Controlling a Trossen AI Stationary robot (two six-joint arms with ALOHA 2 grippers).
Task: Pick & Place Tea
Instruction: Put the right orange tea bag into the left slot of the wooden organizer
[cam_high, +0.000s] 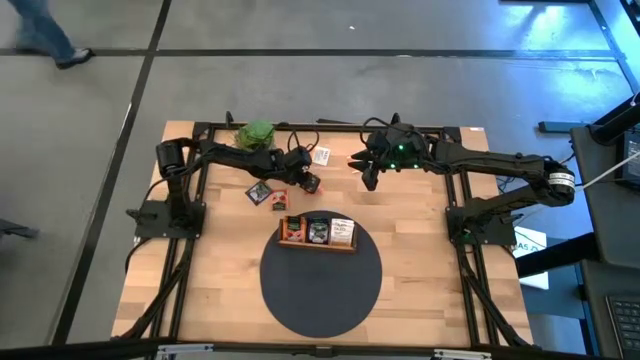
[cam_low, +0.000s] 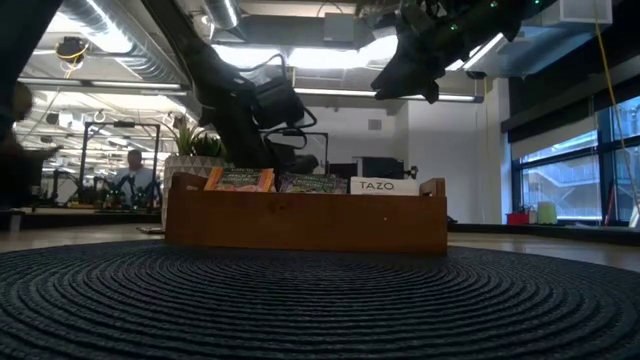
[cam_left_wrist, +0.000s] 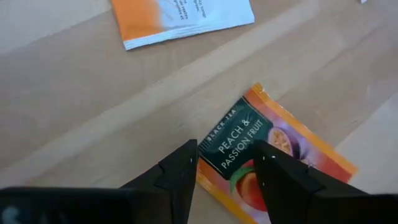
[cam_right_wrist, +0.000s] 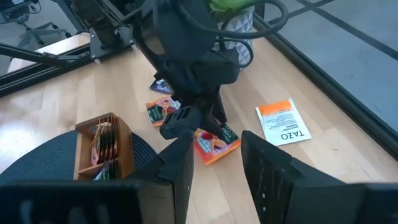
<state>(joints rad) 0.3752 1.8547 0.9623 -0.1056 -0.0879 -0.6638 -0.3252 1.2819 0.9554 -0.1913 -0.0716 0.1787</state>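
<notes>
A red-orange tea packet (cam_left_wrist: 273, 149) printed "Peach & Passion Fruit" lies flat on the wooden table, also seen in the right wrist view (cam_right_wrist: 216, 140). My left gripper (cam_left_wrist: 225, 165) is open and low over it, one finger on each side of its near corner. A white-orange tea packet (cam_left_wrist: 180, 18) lies flat just beyond it. Two more packets (cam_high: 258, 192) (cam_high: 277, 201) lie to the left. My right gripper (cam_right_wrist: 214, 158) is open with nothing between its fingers, raised above the table's far right part (cam_high: 368, 178). My left gripper points steeply down at the red-orange packet's near corner (cam_left_wrist: 217, 177), its fingers astride that corner. I cannot tell whether the fingertips touch the packet, which lies flat on the table.
The brown wooden tray (cam_high: 317, 244) stands on a dark round mat (cam_high: 320, 285) at the table's middle, with packets upright in its three parts (cam_low: 312, 183). A small green potted plant (cam_high: 255, 133) stands at the far edge, behind the left arm.
</notes>
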